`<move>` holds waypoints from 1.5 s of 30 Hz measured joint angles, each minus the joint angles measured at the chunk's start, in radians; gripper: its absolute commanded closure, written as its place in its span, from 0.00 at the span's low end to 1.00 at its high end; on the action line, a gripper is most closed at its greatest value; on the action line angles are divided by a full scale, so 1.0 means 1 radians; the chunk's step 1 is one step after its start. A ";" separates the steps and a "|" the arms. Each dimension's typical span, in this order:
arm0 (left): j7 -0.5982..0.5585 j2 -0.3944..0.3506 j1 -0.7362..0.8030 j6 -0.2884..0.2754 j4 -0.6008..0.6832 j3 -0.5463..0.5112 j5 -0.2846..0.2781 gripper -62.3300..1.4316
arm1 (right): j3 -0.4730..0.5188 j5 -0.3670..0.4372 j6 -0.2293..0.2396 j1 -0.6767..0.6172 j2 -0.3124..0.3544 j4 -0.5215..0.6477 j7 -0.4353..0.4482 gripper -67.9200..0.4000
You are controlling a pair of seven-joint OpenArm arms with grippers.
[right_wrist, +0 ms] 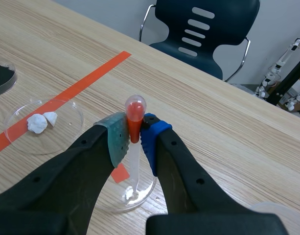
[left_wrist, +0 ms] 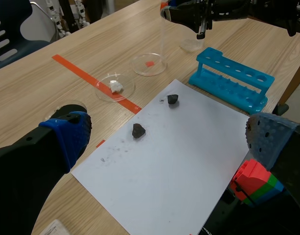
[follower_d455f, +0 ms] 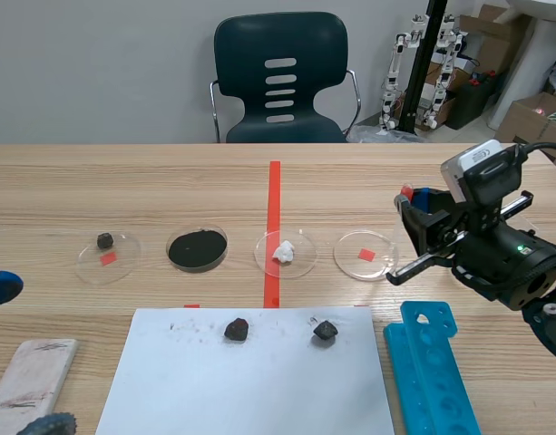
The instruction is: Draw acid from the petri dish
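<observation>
A clear dropper with a red bulb (right_wrist: 134, 116) stands upright between the pads of my right gripper (right_wrist: 135, 134), which is shut on it. Its tip reaches down into a clear petri dish (right_wrist: 149, 190) that has a red mark under it. In the scene view this dish (follower_d455f: 365, 255) is the rightmost of the row, with the right gripper (follower_d455f: 414, 222) just to its right and the red bulb (follower_d455f: 405, 193) on top. My left gripper (left_wrist: 167, 139) is open left of the white paper, its blue fingertip (follower_d455f: 1, 285) at the table's left edge.
The other dishes hold white bits (follower_d455f: 285, 253), black matter (follower_d455f: 197, 248) and a dark lump (follower_d455f: 105, 241). Two black lumps (follower_d455f: 237, 329) (follower_d455f: 325, 332) lie on white paper (follower_d455f: 250, 381). A blue tube rack (follower_d455f: 436, 372) stands right of it, a whitish, streaked slab left.
</observation>
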 measured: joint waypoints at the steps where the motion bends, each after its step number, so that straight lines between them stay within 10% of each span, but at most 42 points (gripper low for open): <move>1: 0.000 0.000 0.000 0.000 0.000 0.000 0.000 0.00 | 0.000 0.000 0.000 0.000 0.000 0.000 0.000 0.87; 32: 0.000 0.000 0.000 0.000 0.000 0.000 0.000 0.00 | 0.000 0.034 0.000 0.000 0.000 0.000 -0.002 0.88; 45: 0.000 0.000 0.000 0.000 0.000 0.000 0.000 0.00 | 0.000 0.100 0.000 -0.005 0.000 0.172 -0.203 0.87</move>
